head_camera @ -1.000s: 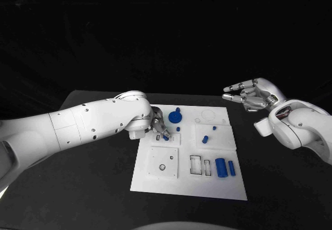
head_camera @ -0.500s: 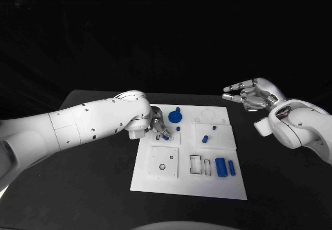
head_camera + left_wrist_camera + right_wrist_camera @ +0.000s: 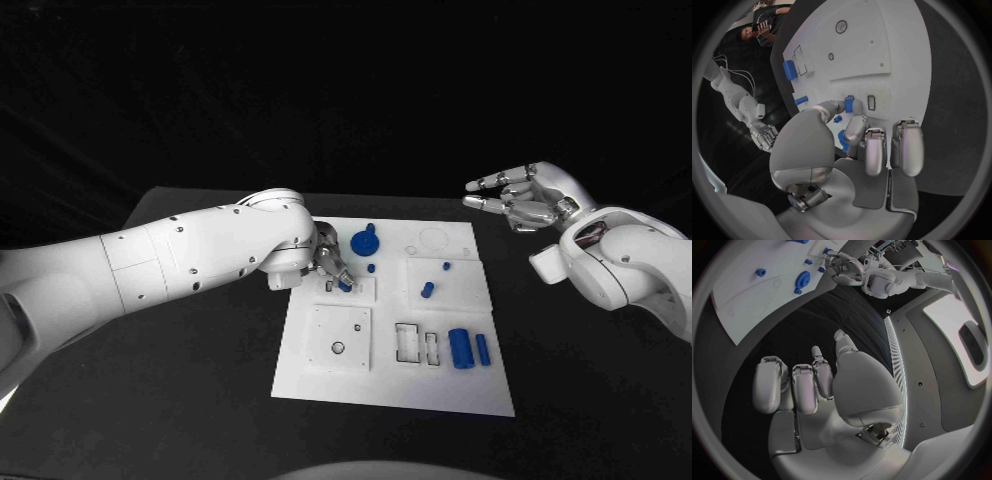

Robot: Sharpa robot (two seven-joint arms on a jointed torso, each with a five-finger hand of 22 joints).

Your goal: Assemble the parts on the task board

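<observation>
Black table carries the unlettered white task board, left hand pinching a small blue part near ten o'clock, right hand spread, empty.

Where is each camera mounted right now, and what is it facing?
Head view: on the head, looking down at the task board; both arms enter.
Left wrist view: behind the left robot hand, which pinches a small blue part over the board.
Right wrist view: behind the right robot hand, raised off the board.
Shared: both wrist views show the board.
</observation>
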